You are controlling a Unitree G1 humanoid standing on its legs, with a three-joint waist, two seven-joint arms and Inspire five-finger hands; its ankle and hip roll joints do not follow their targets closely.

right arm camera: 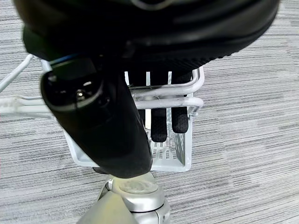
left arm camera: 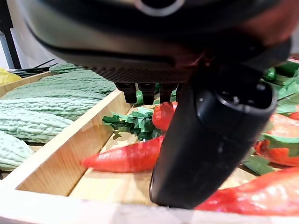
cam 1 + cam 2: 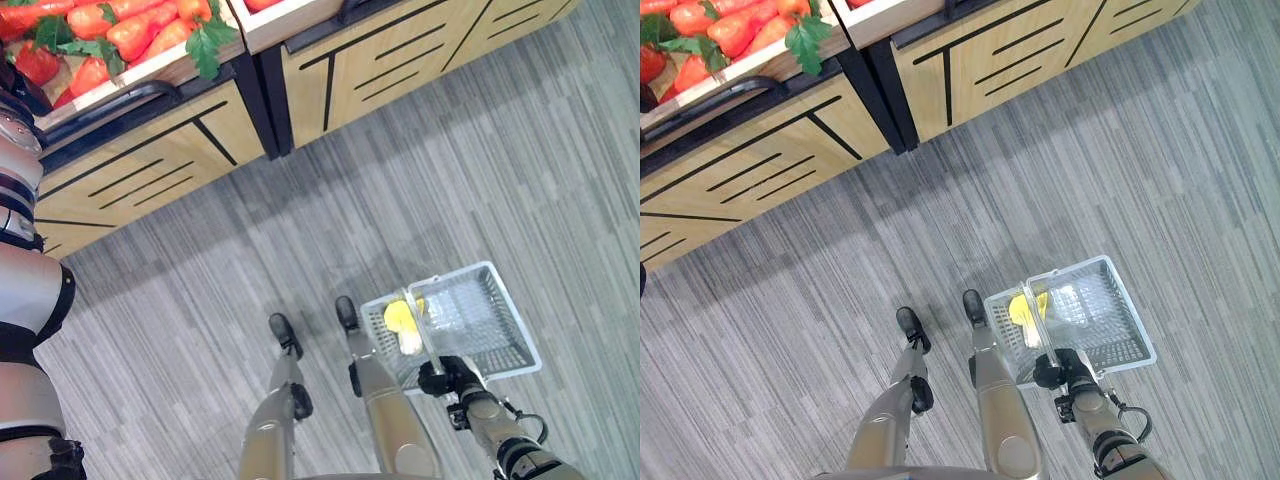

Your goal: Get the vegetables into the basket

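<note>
We carry the white basket (image 3: 470, 320) low at our side, right hand (image 1: 159, 122) curled round its handle, a yellow vegetable (image 3: 400, 318) already inside, while our left hand (image 2: 210, 135), fingers straight and empty, hovers over the red peppers (image 2: 126, 158) in the wooden crate (image 2: 60, 163).

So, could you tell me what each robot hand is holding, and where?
Right robot hand holds the basket by its handle; left robot hand holds nothing.
</note>
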